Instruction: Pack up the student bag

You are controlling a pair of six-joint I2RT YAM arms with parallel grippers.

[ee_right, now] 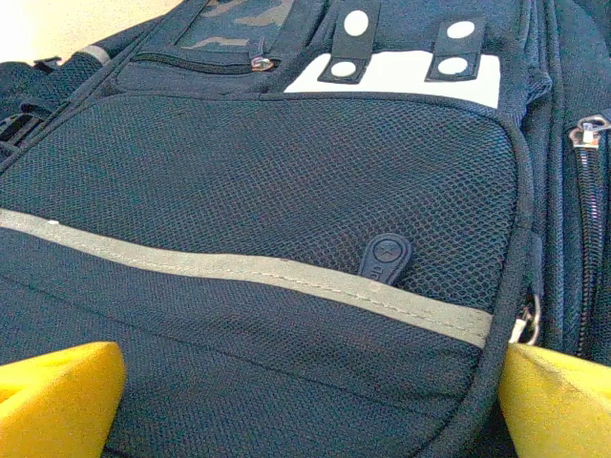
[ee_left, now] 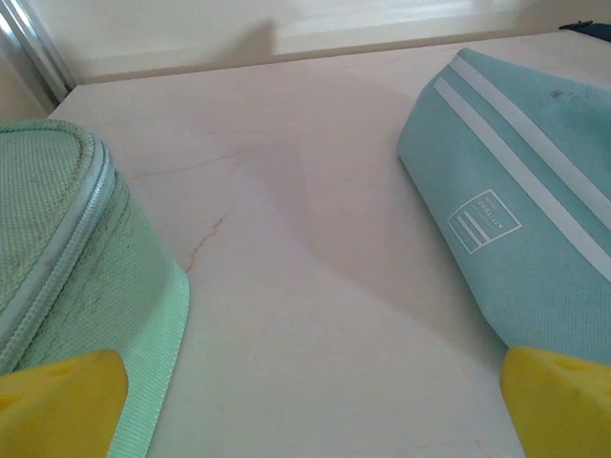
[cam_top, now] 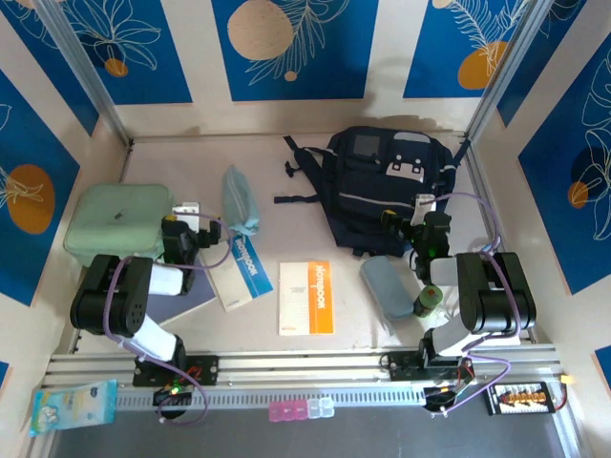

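Observation:
The student bag [cam_top: 382,181], dark navy with a grey trim line and white tag patches, lies flat at the back right of the table. My right gripper [cam_top: 423,212] is at its near edge, open. In the right wrist view its yellow fingertips [ee_right: 62,396] stand wide apart, and the front pocket of the bag [ee_right: 286,191] with a rubber zip pull [ee_right: 385,260] lies just ahead of them. My left gripper [cam_top: 191,215] is open over bare table between a mint-green case [ee_left: 57,258] and a teal pouch [ee_left: 516,229]; nothing is between its fingers [ee_left: 57,405].
A blue-and-white notebook [cam_top: 239,272] and an orange-and-white booklet [cam_top: 305,298] lie at the centre front. A grey-blue case [cam_top: 387,286] and a green bottle [cam_top: 427,303] sit by the right arm. The mint-green case [cam_top: 119,224] is far left, the teal pouch [cam_top: 239,200] beside it.

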